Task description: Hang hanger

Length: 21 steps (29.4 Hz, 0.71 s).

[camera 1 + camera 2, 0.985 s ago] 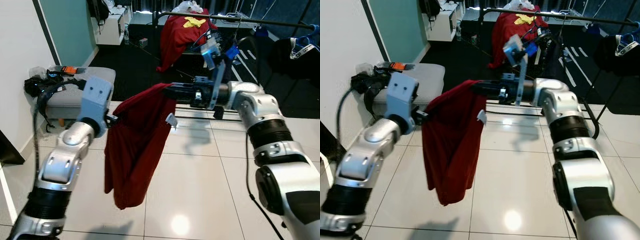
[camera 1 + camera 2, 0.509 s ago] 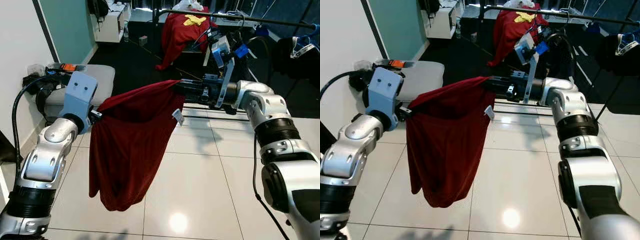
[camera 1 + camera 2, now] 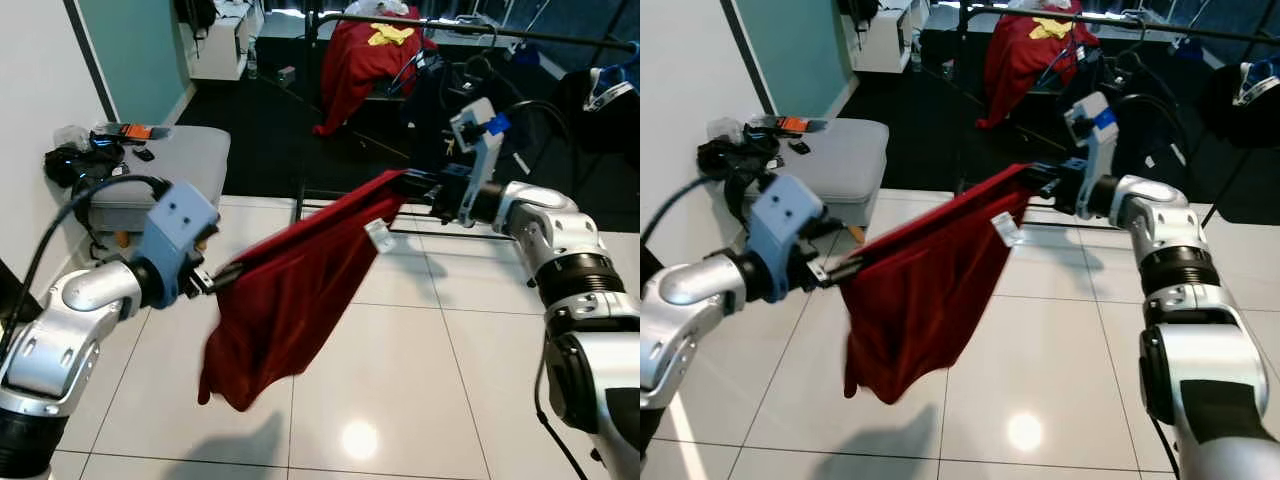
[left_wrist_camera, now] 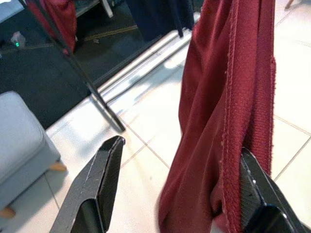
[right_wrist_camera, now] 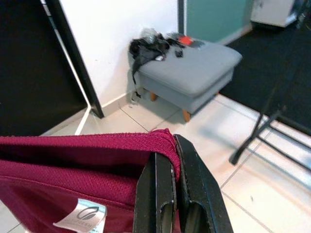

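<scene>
— Largest items?
— White tiled floor (image 3: 420, 360) across the foreground; dark carpet (image 3: 260, 140) behind it. Black clothes rail (image 3: 470, 35) at the far edge of the tiles, in front of a red garment (image 3: 355, 60) with a yellow patch.

— Next in size?
— Red shirt (image 3: 290, 300) stretched in the air between both arms, sloping up from the left side to the right, lower part hanging free above the tiles. White label (image 3: 378, 234) near its upper right corner. No hanger to be made out on it.

— Furniture?
— Grey footstool (image 3: 170, 170) against the white wall on the left, with black cables (image 3: 75, 165) and small objects heaped on its left end.

— Grippers?
— Left gripper (image 4: 180, 194) at the upper left corner of the shirt: fingers (image 4: 99, 184) spread wide apart in the wrist view, cloth lying against one of them; a firm grip not confirmed. Right gripper (image 5: 172, 194) at the upper right corner: fingers pressed together, pinching the hem.
</scene>
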Available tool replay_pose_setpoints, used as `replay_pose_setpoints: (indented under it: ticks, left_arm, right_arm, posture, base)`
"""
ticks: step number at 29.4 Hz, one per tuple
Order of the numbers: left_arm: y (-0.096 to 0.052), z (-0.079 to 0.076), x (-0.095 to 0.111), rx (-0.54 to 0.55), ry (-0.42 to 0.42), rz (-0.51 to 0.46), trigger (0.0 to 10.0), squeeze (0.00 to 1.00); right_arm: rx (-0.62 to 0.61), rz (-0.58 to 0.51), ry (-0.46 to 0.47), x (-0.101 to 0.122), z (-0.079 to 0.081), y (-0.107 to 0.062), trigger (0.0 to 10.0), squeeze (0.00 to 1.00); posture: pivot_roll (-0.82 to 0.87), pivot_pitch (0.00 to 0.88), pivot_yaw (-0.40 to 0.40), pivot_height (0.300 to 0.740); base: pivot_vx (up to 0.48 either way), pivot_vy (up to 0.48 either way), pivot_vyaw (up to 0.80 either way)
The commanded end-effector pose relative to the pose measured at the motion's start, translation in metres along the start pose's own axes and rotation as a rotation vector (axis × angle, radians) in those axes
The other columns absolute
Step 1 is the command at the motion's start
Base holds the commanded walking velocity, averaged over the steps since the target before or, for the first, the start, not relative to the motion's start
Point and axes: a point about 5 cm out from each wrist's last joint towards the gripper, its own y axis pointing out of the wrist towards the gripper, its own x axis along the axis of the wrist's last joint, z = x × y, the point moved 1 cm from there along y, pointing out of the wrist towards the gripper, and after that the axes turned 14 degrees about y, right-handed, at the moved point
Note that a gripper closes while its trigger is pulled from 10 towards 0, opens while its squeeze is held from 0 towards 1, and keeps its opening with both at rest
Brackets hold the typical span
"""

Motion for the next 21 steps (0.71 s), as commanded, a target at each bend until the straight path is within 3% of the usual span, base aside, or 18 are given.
replay_pose_setpoints:
  ticks: [1,8,9,16,17,19,21]
  left_arm:
    - [-0.004,0.010,-0.017,0.034,0.050,0.112,10.0,0.00]
    - [0.003,0.025,-0.019,0.139,0.070,0.148,10.0,0.00]
    - [0.004,0.035,-0.020,0.205,0.106,0.177,10.0,0.00]
    - [-0.003,0.053,-0.023,0.299,0.162,0.208,10.0,0.00]
    - [-0.005,0.063,-0.022,0.354,0.154,0.203,10.0,0.00]
    - [-0.006,0.069,-0.021,0.391,0.146,0.199,10.0,0.00]
    - [-0.006,0.069,-0.021,0.391,0.146,0.199,10.0,0.00]
  right_arm:
    - [-0.080,-0.075,-0.004,0.011,-0.013,-0.017,0.0,0.00]
    - [0.008,-0.041,0.010,0.002,-0.003,-0.012,0.0,0.00]
    - [0.072,-0.014,0.015,-0.006,0.005,-0.008,0.0,0.00]
    - [0.127,0.059,0.037,-0.019,0.011,-0.009,0.0,0.00]
    - [0.219,0.088,0.034,-0.026,0.019,-0.012,0.0,0.00]
    - [0.288,0.109,0.031,-0.032,0.025,-0.015,0.0,0.00]
    - [0.288,0.109,0.031,-0.032,0.025,-0.015,0.0,0.00]
  posture:
    - [0.07,0.081,-0.015,0.740]
    - [0.07,0.082,-0.010,0.740]
    - [0.07,0.083,-0.010,0.740]
    - [0.08,0.075,-0.008,0.740]
    - [0.09,0.067,-0.003,0.740]
    - [0.09,0.067,-0.003,0.740]
    - [0.09,0.067,-0.003,0.740]
  base:
    - [0.000,0.000,0.00]
    - [0.000,0.000,0.00]
    - [0.000,0.000,0.00]
    - [0.000,0.000,0.00]
    - [0.000,0.000,0.00]
    - [0.000,0.000,0.00]
    - [0.000,0.000,0.00]
